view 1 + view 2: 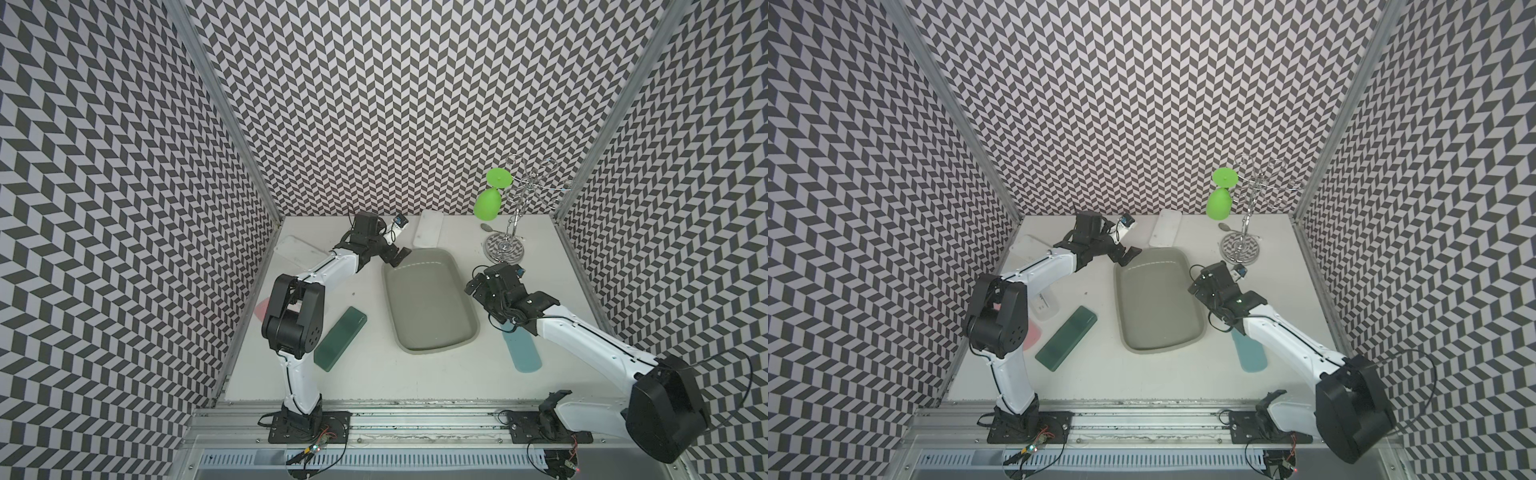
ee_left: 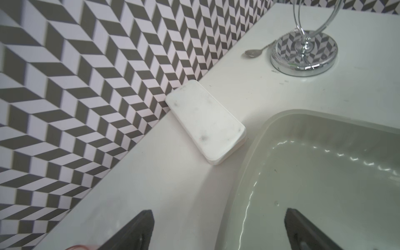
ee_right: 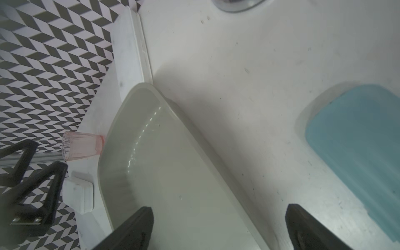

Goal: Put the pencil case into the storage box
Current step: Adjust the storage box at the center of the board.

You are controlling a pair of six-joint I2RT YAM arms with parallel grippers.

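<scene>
Storage box [image 1: 428, 301] flanked by green case [image 1: 340, 338], blue case [image 1: 524, 354].

Chrome wire glass rack [image 1: 504, 248] stands upright at the bench's [image 1: 374, 374] far right corner, w/ a green plastic wine glass [image 1: 487, 210] hanging upside down from one arm, foot uppermost. Small metal spoon [image 1: 486, 227] lies flat just beside the rack's round mirrored base, bowl end pointing away from it. Translucent pink cup [image 3: 83, 146] shows clearly in the right wrist view only, on the bench; black & white chevron walls [image 1: 395, 104] close in 3 sides.
</scene>
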